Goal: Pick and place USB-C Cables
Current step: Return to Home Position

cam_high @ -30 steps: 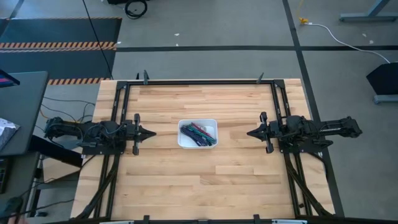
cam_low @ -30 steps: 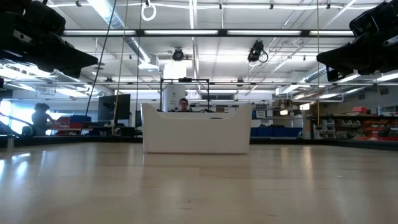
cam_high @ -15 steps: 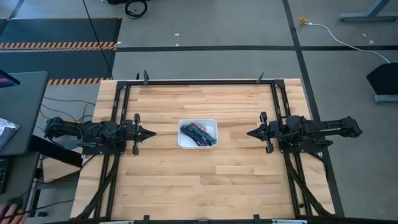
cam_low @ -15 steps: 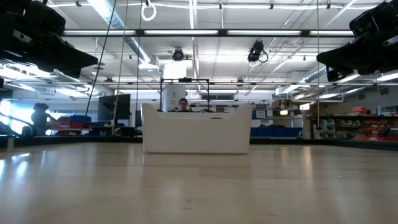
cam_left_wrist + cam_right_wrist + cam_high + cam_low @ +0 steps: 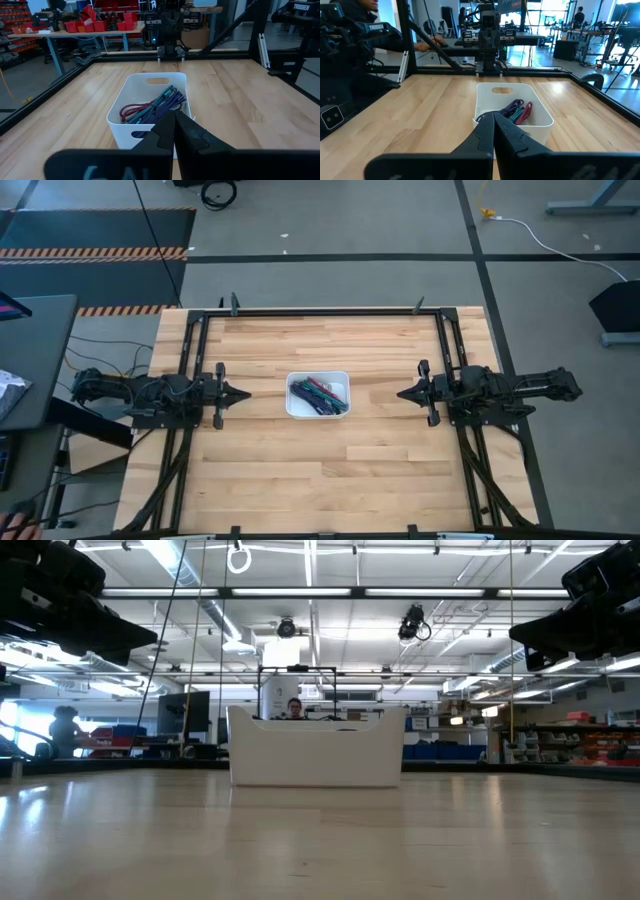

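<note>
A small white tray [image 5: 318, 394] stands at the table's middle and holds the cable bundles [image 5: 316, 395]: green, teal, dark red, blue and purple strands lie tangled inside it [image 5: 152, 104] [image 5: 516, 111]. The silver-white bundle does not show apart. The low view shows only the tray's wall [image 5: 316, 747]; the cables are hidden there. My left gripper [image 5: 244, 393] hovers left of the tray, shut, pointing at it [image 5: 175, 116]. My right gripper [image 5: 402, 393] hovers right of the tray, shut, pointing at it [image 5: 494, 117].
Bare wooden table top [image 5: 320, 470] lies all around the tray. A black frame [image 5: 320, 312] runs along the table's far edge and sides. People stand in the room beyond the table [image 5: 375, 35].
</note>
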